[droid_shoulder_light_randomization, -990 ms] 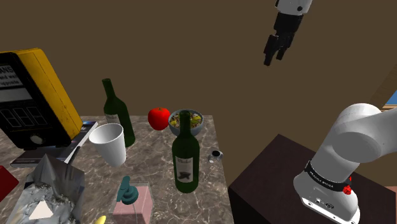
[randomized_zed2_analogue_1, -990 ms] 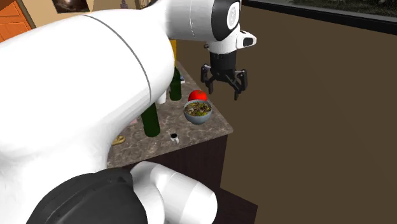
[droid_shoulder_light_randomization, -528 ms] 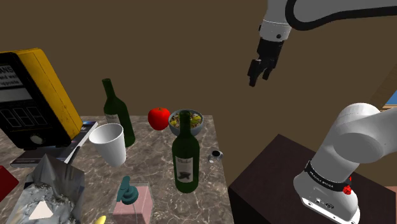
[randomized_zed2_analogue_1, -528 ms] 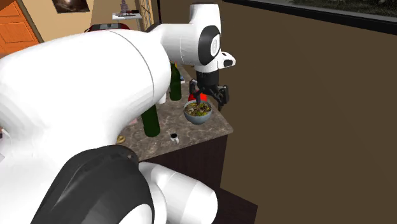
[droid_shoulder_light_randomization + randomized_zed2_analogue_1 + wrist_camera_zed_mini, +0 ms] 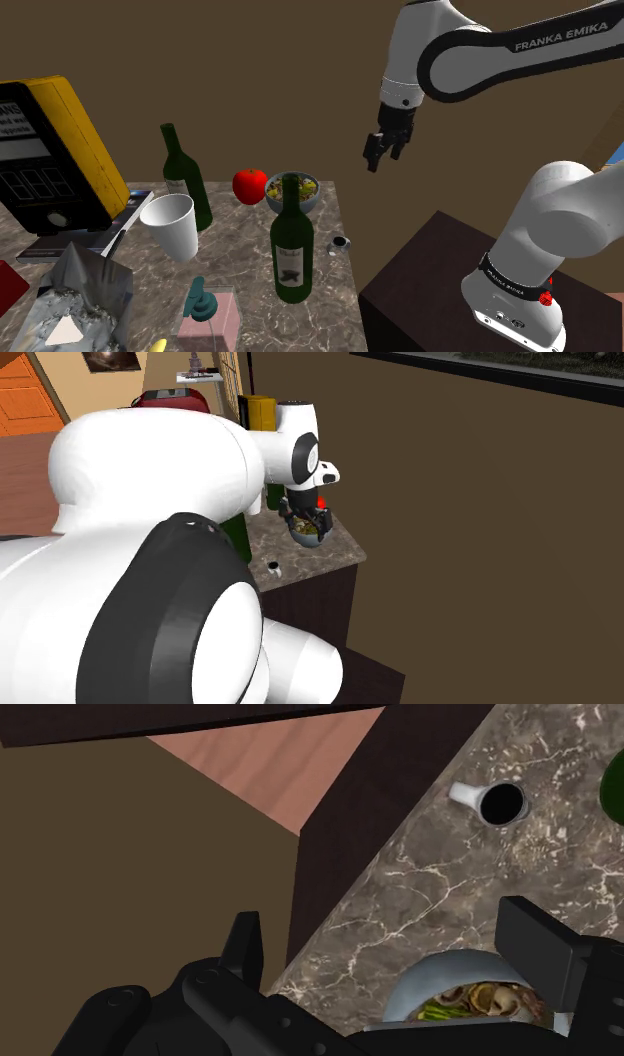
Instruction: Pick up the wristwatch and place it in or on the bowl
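White wristwatch (image 5: 495,802), round black face, short strap.

I saw a plain brown wall (image 5: 250,80) behind a marble counter (image 5: 430,894) on a dark cabinet (image 5: 315,602), pinkish floor (image 5: 290,764) below, and an orange door (image 5: 20,397) far off.

gripper (image 5: 376,160) — lower, further left | now nearer the bowl (image 5: 312,203)
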Robot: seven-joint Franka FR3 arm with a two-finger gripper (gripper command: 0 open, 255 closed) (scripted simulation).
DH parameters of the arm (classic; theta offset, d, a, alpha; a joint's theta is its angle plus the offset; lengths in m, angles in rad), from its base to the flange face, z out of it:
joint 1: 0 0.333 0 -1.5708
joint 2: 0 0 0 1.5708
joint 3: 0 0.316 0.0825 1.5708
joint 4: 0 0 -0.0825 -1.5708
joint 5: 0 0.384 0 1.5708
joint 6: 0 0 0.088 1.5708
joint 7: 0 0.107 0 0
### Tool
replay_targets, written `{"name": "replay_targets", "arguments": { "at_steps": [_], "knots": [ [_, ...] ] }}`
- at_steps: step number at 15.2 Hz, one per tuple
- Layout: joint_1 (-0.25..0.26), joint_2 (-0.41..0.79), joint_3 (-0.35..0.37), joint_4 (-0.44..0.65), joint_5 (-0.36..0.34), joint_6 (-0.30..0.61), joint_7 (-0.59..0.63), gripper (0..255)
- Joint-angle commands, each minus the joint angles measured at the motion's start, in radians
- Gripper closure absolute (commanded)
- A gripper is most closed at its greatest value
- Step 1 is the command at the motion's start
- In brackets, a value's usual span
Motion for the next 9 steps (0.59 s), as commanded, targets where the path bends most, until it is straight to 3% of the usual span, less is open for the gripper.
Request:
{"name": "replay_targets", "arguments": {
  "at_steps": [1, 9],
  "knots": [
    [0.013, 0.039, 0.032, -0.021, 0.022, 0.056, 0.035, 0],
    [0.05, 0.273, 0.165, -0.043, 0.08, 0.294, 0.177, 0]
  ]
}}
